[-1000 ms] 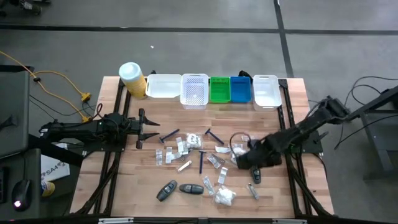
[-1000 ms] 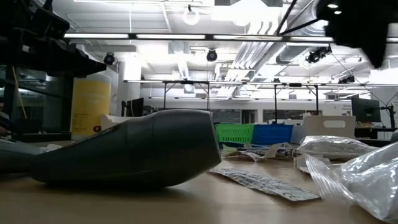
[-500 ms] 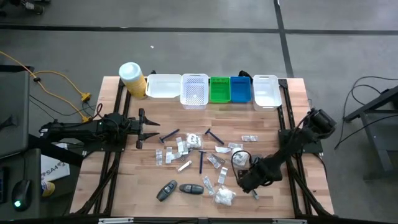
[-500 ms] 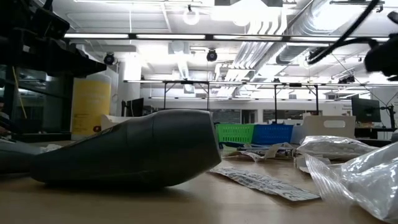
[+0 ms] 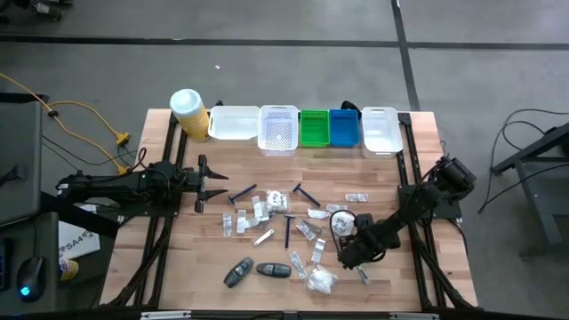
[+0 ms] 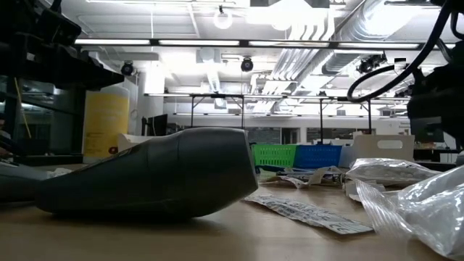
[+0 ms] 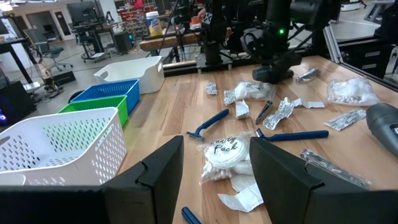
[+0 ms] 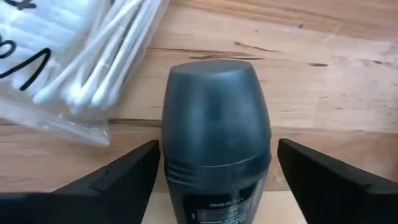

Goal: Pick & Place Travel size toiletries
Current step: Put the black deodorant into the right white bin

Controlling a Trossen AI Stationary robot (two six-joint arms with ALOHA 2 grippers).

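Two arms reach in over the wooden table [image 5: 204,258]. Nearest the front edge lie two dark roll-ons [image 5: 255,270] and a clear bag of white items [image 5: 322,282]. Just beyond, the right gripper [image 5: 350,258] is low over a third dark roll-on [image 8: 214,140], its fingers [image 8: 109,180] spread wide on either side of the body without touching it; a bag of cotton buds lies just beside that roll-on. Further back, sachets [image 5: 264,208], blue razors [image 5: 242,193] and small packets are scattered mid-table. The left gripper [image 5: 212,188] hovers at the left of that scatter, its fingers [image 7: 158,171] apart and empty. Along the far edge stand a yellow canister [image 5: 189,114] and a row of white, green and blue bins [image 5: 307,128].
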